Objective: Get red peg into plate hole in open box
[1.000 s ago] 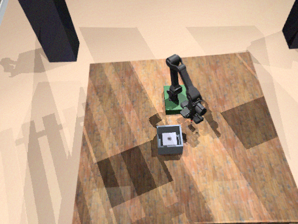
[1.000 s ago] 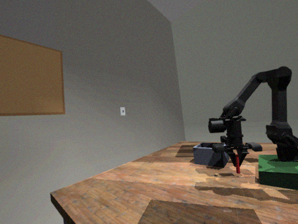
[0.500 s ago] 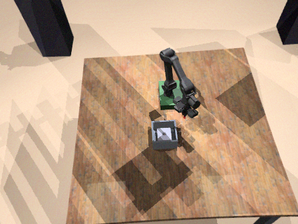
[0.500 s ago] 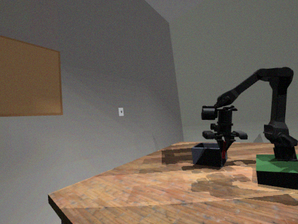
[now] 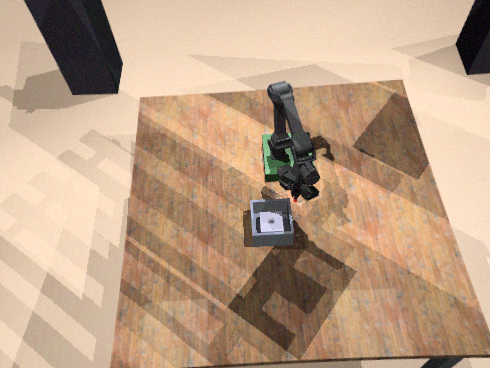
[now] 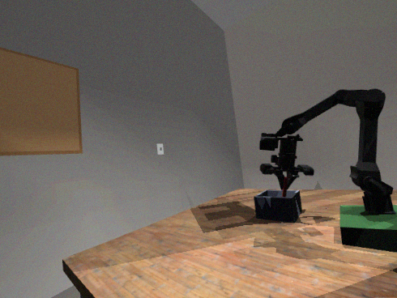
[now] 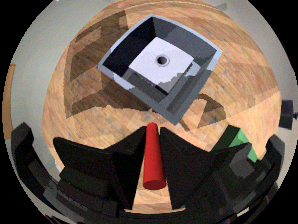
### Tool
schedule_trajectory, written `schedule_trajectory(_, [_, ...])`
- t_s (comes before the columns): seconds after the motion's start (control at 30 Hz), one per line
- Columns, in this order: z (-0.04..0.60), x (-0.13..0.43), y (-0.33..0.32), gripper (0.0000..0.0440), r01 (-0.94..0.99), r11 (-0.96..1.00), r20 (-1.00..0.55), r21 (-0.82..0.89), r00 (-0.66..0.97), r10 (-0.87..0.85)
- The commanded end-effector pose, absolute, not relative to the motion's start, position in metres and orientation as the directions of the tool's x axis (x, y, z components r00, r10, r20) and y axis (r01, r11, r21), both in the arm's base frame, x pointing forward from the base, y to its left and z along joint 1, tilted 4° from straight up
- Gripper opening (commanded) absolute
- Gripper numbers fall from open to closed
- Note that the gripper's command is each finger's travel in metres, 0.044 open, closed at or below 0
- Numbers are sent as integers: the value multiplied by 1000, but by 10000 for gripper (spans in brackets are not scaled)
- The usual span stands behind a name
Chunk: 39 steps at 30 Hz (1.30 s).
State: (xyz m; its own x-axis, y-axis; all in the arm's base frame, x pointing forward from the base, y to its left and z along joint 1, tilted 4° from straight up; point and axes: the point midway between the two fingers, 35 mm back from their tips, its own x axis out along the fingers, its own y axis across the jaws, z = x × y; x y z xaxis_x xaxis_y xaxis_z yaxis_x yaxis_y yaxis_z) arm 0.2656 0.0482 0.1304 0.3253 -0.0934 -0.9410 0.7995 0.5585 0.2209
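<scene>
Gripper (image 5: 296,196) (image 6: 285,187) (image 7: 153,130) had the red peg (image 5: 295,200) (image 6: 285,187) (image 7: 153,160) clamped, just off the open box (image 5: 272,239) (image 6: 276,208) (image 7: 196,100) on the side toward the desk's (image 5: 200,300) (image 6: 182,259) (image 7: 250,65) arm-side edge; moving across too low would likely clip the wall and tilt the peg.

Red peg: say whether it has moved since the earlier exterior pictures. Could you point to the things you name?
Yes. Judged against the open box (image 5: 272,240) (image 6: 275,208) (image 7: 191,102) in the exterior view, the red peg (image 5: 295,200) (image 6: 284,192) (image 7: 153,162) has risen and shifted left.
</scene>
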Motion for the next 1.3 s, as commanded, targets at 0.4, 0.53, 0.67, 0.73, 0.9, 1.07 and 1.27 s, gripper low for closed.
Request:
schedule_trajectory(0.4, [133, 303, -5, 0, 841, 488, -927, 233, 344, -149])
schedule_trajectory(0.53, [129, 311, -16, 0, 851, 470, -927, 234, 341, -154])
schedule_trajectory(0.67, [124, 318, -26, 2, 860, 454, -930, 233, 334, -155])
schedule_trajectory(0.73, [121, 321, -30, 4, 864, 448, -932, 231, 329, -153])
schedule_trajectory(0.9, [112, 326, -38, 7, 872, 437, -940, 221, 310, -143])
schedule_trajectory(1.07, [98, 331, -43, 7, 878, 433, -949, 204, 286, -133])
schedule_trajectory(1.27, [81, 335, -47, 72, 879, 446, -960, 168, 249, -128])
